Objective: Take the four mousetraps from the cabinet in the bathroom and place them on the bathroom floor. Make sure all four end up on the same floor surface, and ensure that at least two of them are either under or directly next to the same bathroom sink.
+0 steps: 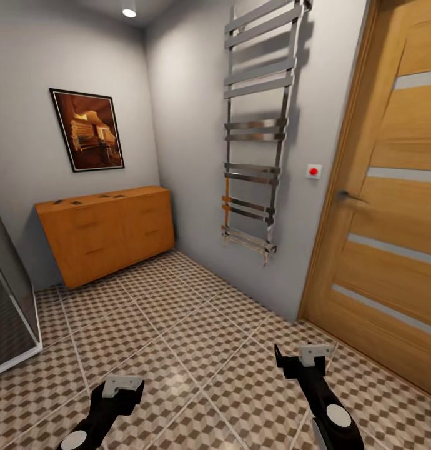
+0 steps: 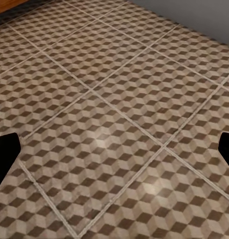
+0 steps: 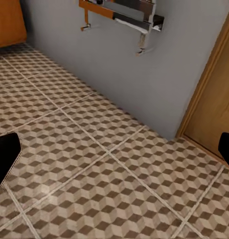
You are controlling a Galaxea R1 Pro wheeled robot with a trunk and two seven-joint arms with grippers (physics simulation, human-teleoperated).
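The bathroom floor [image 1: 197, 337] spreads out in cube-patterned tiles toward the cabinet [image 1: 106, 231] in the far corner, under a framed picture [image 1: 87, 129]. Along its top edge sit small dark shapes, likely the mousetraps [image 1: 75, 202], too small to count. The left claw [image 1: 123, 389] and right claw [image 1: 308, 359] hang low over the tiles, each with its fingers spread apart and empty. I'd roll squarely up to the cabinet front first, stopping near enough to reach the top without stretching.
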